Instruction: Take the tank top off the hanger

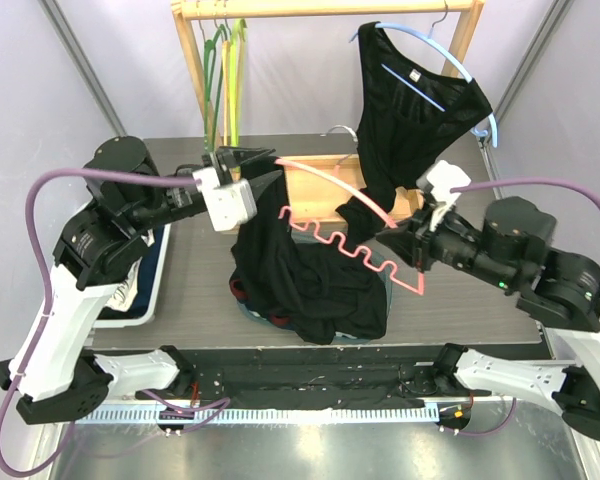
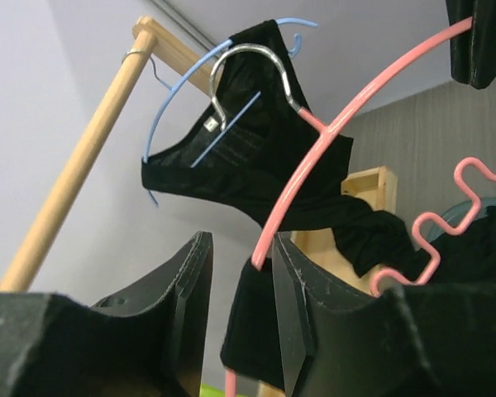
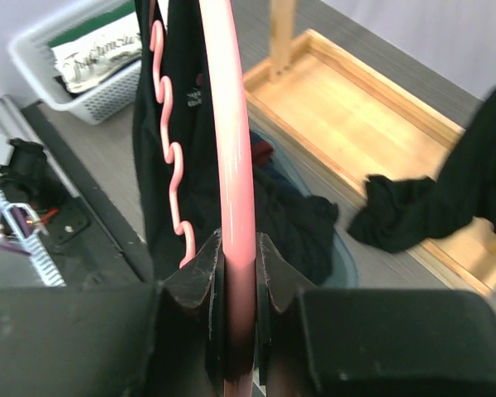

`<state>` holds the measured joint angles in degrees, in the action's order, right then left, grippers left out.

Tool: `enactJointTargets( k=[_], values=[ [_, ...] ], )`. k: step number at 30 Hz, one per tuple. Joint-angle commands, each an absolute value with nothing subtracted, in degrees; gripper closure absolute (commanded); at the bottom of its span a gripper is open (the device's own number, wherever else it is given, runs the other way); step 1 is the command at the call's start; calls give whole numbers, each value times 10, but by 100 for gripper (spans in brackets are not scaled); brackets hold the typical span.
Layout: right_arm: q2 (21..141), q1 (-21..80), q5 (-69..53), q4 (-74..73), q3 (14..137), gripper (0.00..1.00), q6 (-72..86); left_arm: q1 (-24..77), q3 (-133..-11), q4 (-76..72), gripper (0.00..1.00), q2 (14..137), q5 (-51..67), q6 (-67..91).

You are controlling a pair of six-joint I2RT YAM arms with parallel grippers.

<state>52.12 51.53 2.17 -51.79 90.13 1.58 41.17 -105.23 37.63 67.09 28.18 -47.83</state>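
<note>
White basket (image 1: 156, 275) sits at the far left of the table, beside my left arm. My left gripper (image 1: 242, 160) is raised at the left end of the pink hanger (image 1: 330, 178). Its fingers (image 2: 302, 331) stand apart, and the hanger's arm and a fold of black cloth run through the gap. The arm lies against one finger, with light showing on the other side.

The tank top (image 1: 300, 280) is still on the pink hanger. It drapes off the left half, and its lower part is heaped on the table at centre, over other dark clothes.

Behind it, a wooden rack (image 1: 330, 8) carries a second black garment (image 1: 410, 120) on a blue hanger (image 1: 450, 55).

My right gripper (image 1: 412, 243) holds the pink hanger's low right corner. Its fingers are pressed tight on the rod.
</note>
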Motion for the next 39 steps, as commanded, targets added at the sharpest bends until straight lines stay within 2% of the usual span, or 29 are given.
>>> enactJointTargets(
  k=[1, 5, 10, 25, 35, 37, 39],
  values=[
    [484, 514, 102, -530, 942, 99, 3, 416, -1034, 318, 63, 649, 224, -239],
    [487, 514, 125, -555, 986, 99, -25, 417, -995, 337, 72, 627, 217, -172],
    [508, 514, 115, -554, 1018, 99, -29, 417, -928, 326, 78, 611, 208, -128],
    [509, 514, 119, -576, 1024, 99, -41, 419, -836, 279, 87, 612, 200, -141],
    [517, 515, 119, -589, 1053, 99, -46, 421, -780, 265, 89, 597, 207, -141],
    [516, 514, 113, -585, 1053, 99, -42, 421, -780, 252, 97, 599, 202, -142],
    [518, 514, 109, -584, 1048, 99, -40, 421, -787, 244, 100, 603, 198, -140]
  ],
)
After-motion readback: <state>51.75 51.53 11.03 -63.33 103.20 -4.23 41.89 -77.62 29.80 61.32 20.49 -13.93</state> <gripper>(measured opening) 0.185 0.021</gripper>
